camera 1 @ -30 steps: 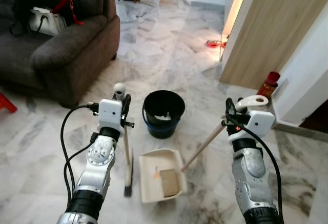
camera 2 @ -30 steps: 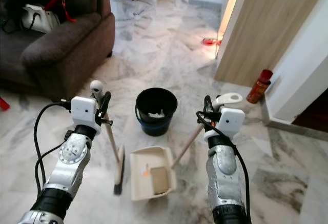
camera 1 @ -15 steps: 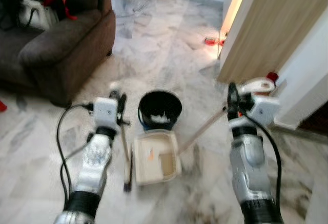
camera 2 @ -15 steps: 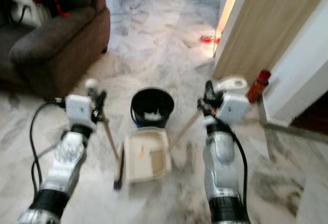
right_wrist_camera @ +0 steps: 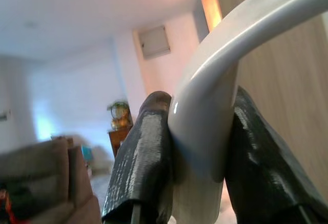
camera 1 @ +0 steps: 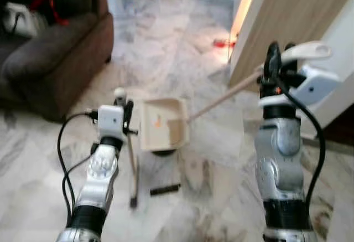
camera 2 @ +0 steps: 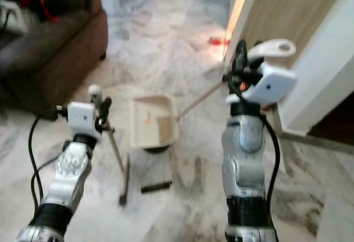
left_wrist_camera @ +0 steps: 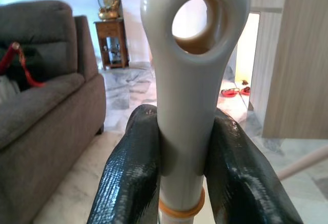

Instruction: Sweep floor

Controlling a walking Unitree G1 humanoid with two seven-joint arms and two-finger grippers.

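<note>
A: Where is the dustpan (camera 1: pixel 162 124)?
B: It is lifted off the floor, held out ahead of and below the right gripper (camera 1: pixel 271 70), carried on its long wooden handle (camera 1: pixel 224 93). The fingers (right_wrist_camera: pixel 146 152) are seen clamped on the handle's pale looped end. A brown piece and an orange scrap are seen lying in the pan. A dark round shape, likely a bucket (camera 1: pixel 161 153), is mostly hidden right under the pan.

A: And the broom (camera 1: pixel 133 171)?
B: It is clenched near its top by the left gripper (camera 1: pixel 126 121), the fingers (left_wrist_camera: pixel 134 178) pressed on both sides of the pale handle. The head is kept on the floor, below the gripper. A small dark stick (camera 1: pixel 165 189) is seen on the marble floor (camera 1: pixel 182 37) just beside the broom head.

A: Step?
B: Emptying is judged to be in hand, sweeping-up being done for this load.

A: Next move?
B: The pan is to be tipped so the load slides into the bucket, with the rim kept over the opening. Spilling beside it is the risk. A sofa (camera 1: pixel 50 53) is noted well off beyond the left gripper.
</note>
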